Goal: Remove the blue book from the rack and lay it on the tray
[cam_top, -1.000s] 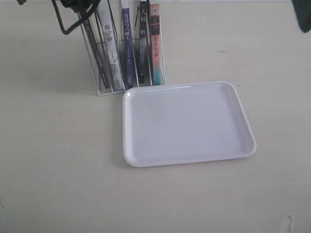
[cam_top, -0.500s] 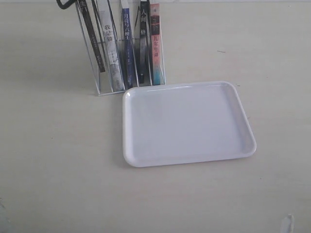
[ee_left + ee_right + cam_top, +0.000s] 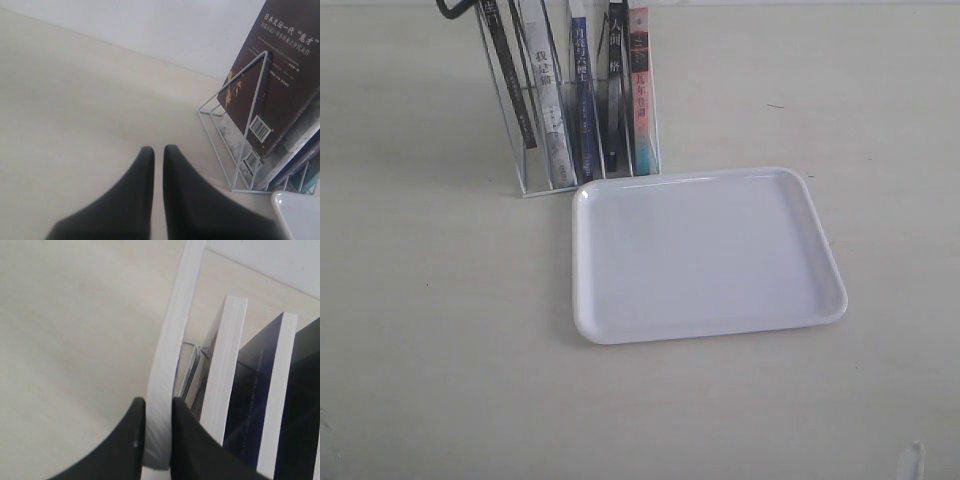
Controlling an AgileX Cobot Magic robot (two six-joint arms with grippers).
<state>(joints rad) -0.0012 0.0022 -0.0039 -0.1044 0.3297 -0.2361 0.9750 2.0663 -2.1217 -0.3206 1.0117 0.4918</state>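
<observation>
Right gripper (image 3: 156,407): clamped on white page edge of outermost paperback (image 3: 175,330) in white wire rack (image 3: 520,150). Left gripper (image 3: 158,152): closed to a slit, empty, beside rack.

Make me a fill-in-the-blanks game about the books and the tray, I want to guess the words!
1. The white tray has ___ on it.
2. The blue book is in the rack, not yet on the ___.
3. The right gripper has a finger on each side of the page edge of one ___.

Missing words: nothing; tray; book.
</observation>
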